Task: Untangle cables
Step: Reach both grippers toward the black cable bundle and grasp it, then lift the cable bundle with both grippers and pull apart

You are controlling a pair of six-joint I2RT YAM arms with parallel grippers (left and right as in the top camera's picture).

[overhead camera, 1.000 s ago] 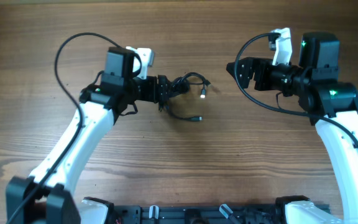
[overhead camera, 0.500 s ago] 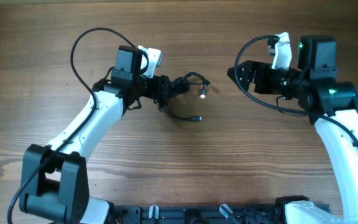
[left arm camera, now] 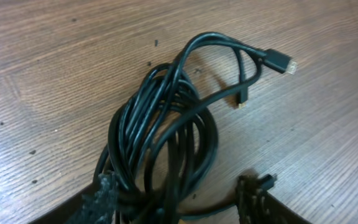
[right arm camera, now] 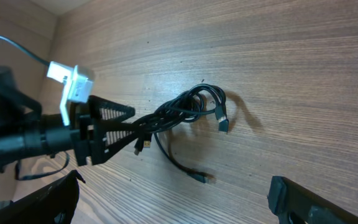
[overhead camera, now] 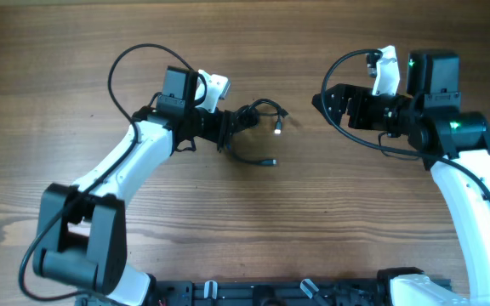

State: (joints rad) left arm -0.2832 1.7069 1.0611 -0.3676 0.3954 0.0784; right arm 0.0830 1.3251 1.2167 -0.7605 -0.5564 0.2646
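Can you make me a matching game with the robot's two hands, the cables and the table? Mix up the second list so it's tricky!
Things:
1. cables
2. left gripper
3. right gripper
4. table

What fits:
A. open, with nothing between its fingers
B. brown wood
C. black, bunched up in a tangle
D. open, with the tangle lying between its fingers

Pairs: 1-C, 2-D, 3-A, 4-B

Glossy rubbery cables (left arm camera: 151, 99), matt wood table (left arm camera: 42, 50), perhaps laminate
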